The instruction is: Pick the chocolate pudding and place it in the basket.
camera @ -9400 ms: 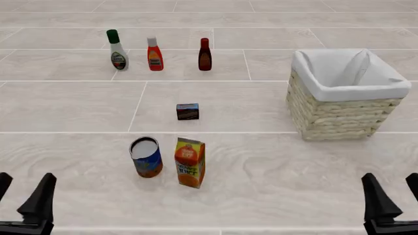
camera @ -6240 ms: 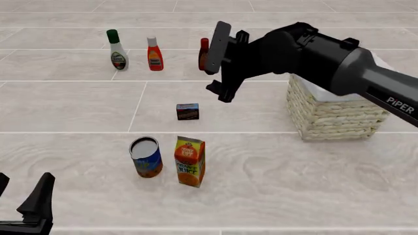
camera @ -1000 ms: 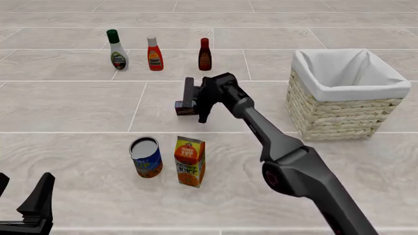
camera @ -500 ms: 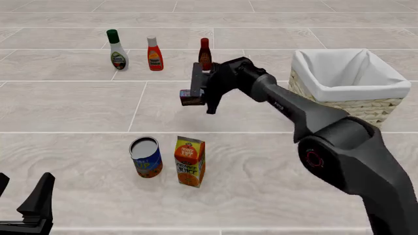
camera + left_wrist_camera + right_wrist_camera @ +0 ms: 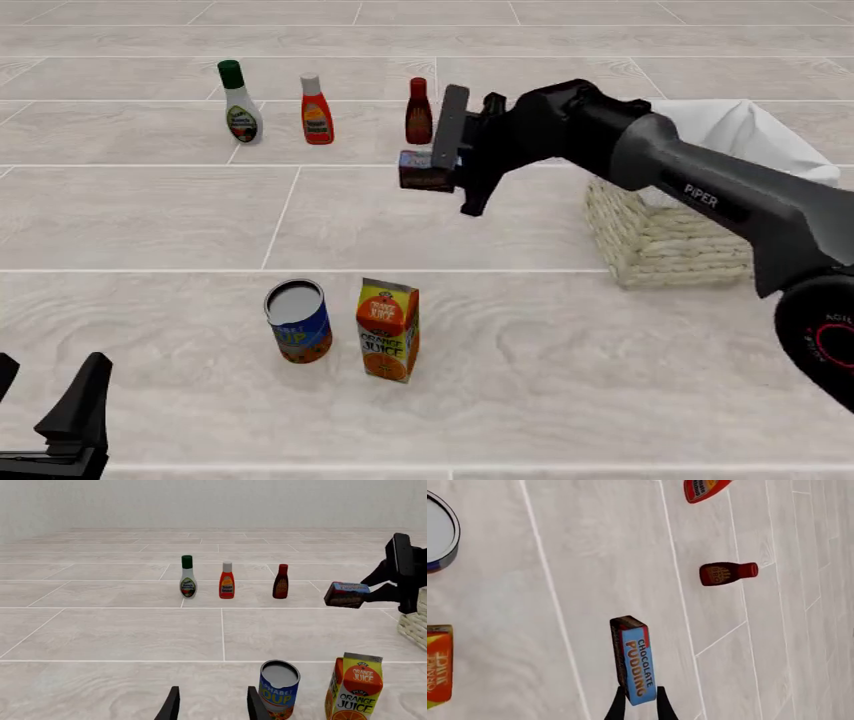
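Right gripper is pinching the chocolate pudding, fingers clamped on 1 end of the box. The right wrist view shows the blue "CHOCOLATE PUDDING" label face sticking out from between the 2 fingertips. The box is up in the air, clear of the table, and the left wrist view shows it hanging above the tiles. In the front view it sits just below the dark brown bottle and left of the basket, well apart from the rim. The right arm stretches in across the front of the basket and hides part of its white lining.

Left gripper is parked low at the near left edge, fingers spread with a visible gap, nothing between them.

On the table: blue can and orange juice carton side by side near the front. The green-capped bottle, red bottle and the dark brown bottle stand in a row at the back, all 3 upright.
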Tool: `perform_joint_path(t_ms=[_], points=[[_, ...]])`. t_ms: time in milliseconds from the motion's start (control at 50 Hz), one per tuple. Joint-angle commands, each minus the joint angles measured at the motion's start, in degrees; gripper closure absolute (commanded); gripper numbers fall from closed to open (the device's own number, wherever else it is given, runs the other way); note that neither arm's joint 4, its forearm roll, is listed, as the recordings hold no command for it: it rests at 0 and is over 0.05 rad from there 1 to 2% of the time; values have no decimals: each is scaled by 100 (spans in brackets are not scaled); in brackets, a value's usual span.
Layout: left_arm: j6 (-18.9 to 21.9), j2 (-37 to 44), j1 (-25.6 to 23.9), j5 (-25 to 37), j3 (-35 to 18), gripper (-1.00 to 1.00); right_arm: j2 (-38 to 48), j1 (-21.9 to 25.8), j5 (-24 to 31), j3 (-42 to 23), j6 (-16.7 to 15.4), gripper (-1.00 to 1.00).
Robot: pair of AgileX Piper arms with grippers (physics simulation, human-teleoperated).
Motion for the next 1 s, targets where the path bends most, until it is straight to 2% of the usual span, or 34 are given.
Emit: perform_joint_path(t_ms=[20, 40, 100, 160, 220, 280, 300, 320, 360, 580, 620, 660, 740, 820, 840, 1000], points=[[0, -11, -42, 23, -13, -100, -911, -70, 166, 435, 571, 100], [0, -11, -42, 23, -13, -100, -912, -70, 166, 436, 571, 100], [0, -10, -43, 23, -13, -100, -1098, -50, 391, 284, 971, 100], [-1, -10, -43, 23, -13, -100, -1187, -122, 384, 360, 940, 100], [0, -10, -43, 23, -13, -100, -1319, -86, 563, 209, 1272, 100], [0, -10, -42, 23, -13, -100, -1386, -133, 622, 178, 1329, 100], [-1, -10, -41, 23, -13, -100, -1465, -157, 714, 73, 1478, 100], [-1, -10, -41, 23, -13, -100, -1464, -157, 716, 70, 1478, 100], [-2, -11, -41, 23, -13, -100, -1508, -117, 858, -87, 1722, 100], [-1, -11, -42, 22, -13, -100, -1599, -265, 1598, -947, 2572, 100], [-1, -11, -42, 23, -13, -100, -1565, -264, 1822, -1233, 2858, 100], [-2, -11, -42, 22, -13, -100, -1582, -420, 1875, -1296, 2784, 100], [-1, -10, -42, 23, -13, -100, -1581, -501, 2140, -1555, 3053, 100], [0, -11, -41, 23, -13, -100, -1607, -589, 2233, -1648, 3065, 100], [-2, -10, -41, 23, -13, -100, -1597, -632, 2327, -1762, 3173, 100], [-2, -10, -42, 23, -13, -100, -1631, -783, 2670, -2147, 3324, 100]])
